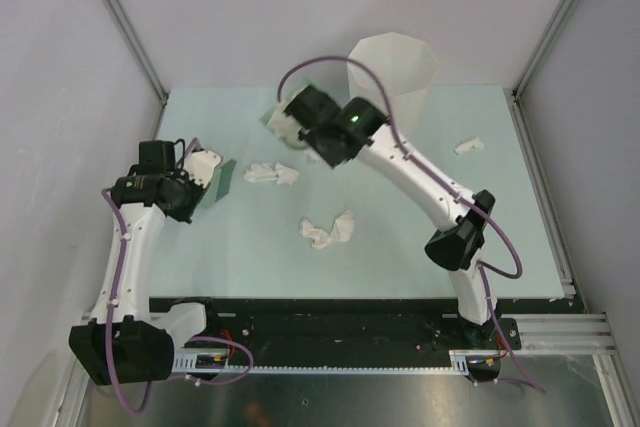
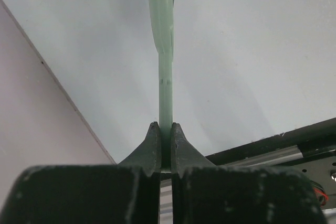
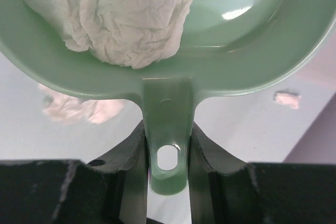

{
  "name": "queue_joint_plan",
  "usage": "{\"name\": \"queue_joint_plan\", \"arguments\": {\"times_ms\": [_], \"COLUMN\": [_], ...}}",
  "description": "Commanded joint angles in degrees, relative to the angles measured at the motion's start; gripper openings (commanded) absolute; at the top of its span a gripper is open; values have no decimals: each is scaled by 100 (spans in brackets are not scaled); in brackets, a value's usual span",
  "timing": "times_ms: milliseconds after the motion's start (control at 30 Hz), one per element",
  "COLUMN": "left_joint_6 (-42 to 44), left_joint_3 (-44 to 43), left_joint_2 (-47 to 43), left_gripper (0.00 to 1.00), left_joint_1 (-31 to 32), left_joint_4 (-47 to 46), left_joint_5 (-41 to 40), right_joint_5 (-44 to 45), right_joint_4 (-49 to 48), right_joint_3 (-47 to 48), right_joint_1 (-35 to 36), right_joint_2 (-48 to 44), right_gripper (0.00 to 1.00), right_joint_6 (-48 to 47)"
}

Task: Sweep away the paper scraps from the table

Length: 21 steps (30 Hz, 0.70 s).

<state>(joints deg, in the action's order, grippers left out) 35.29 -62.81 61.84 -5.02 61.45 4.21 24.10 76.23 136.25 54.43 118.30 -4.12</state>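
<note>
My right gripper [image 3: 168,129] is shut on the handle of a green dustpan [image 3: 241,35] and holds it above the table [image 1: 400,247], left of the white bin. One crumpled white paper scrap [image 3: 115,14] lies inside the pan. In the top view the right gripper [image 1: 297,119] and the pan [image 1: 272,117] are at the back centre. My left gripper [image 2: 165,128] is shut on a thin flat green sweeper [image 2: 165,51], which also shows at the left of the top view [image 1: 222,180]. Paper scraps lie on the table at the left centre [image 1: 270,174], the middle [image 1: 328,231] and the right [image 1: 468,146].
A tall white faceted bin [image 1: 392,65] stands at the back of the table, just right of the dustpan. Grey walls and metal rails [image 1: 540,182] ring the table. The arm bases sit on a black strip [image 1: 330,322] along the near edge.
</note>
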Motion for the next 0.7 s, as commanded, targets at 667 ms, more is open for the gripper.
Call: {"name": "queue_joint_plan", "arguments": {"times_ms": [667], "left_joint_6": [-145], "left_joint_3": [181], "left_joint_2": [21], "left_gripper": [0], "left_joint_1": [36], "left_joint_4": [-353], "left_joint_5": [142], "right_joint_5": [3101], "right_joint_4": [-5930], "right_joint_3": [-1150], "right_joint_1": [-2543], "right_joint_2": [-1158], "right_gripper": [0], "right_joint_6": [-5314]}}
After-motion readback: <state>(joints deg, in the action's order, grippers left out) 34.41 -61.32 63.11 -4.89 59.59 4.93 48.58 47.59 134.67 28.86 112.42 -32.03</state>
